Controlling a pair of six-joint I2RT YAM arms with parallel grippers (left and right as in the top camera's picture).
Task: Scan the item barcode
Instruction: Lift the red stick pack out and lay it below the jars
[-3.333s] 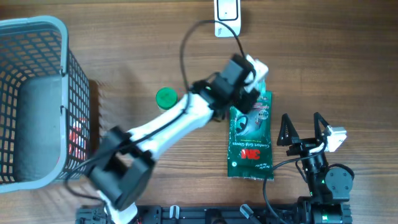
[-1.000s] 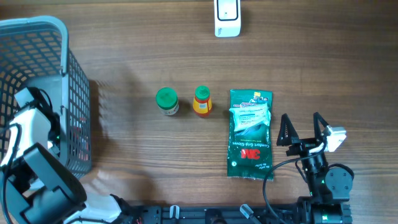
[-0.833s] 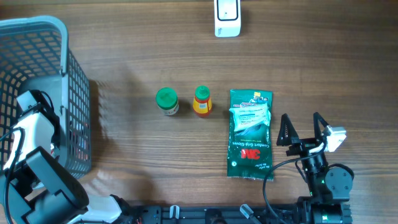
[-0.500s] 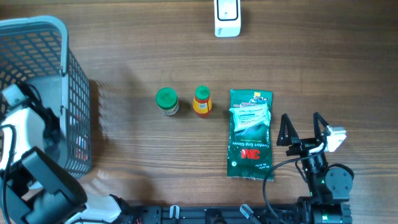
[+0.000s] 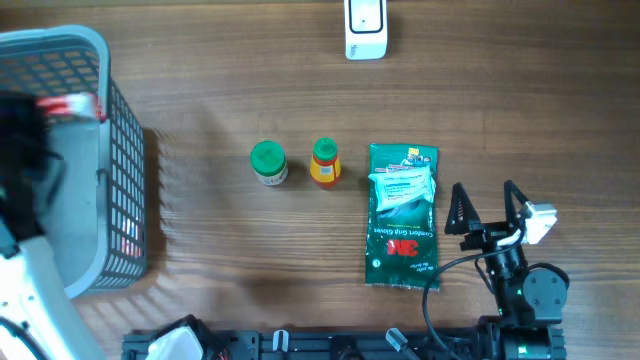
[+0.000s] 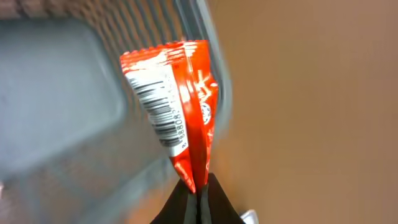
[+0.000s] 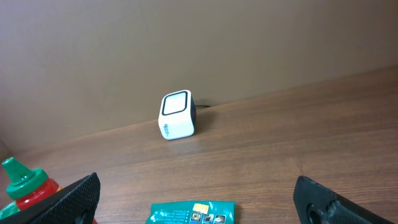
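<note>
One red packet [image 6: 177, 106], left gripper [image 6: 198, 194] clamped on its end, long axis in line with jaws; scanner [image 5: 365, 28] well apart, rightward; right gripper [image 5: 485, 198] agape, empty.

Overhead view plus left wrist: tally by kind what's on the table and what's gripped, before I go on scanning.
Bottles: 2 (green-lidded bottle, orange bottle)
Packets: 3 (green 3M gloves packet on the table, small pale packet on top of it, red packet in the left gripper)
Barcode scanner: 1
Wire basket: 1
Total: 7
Basket contents not counted.
</note>
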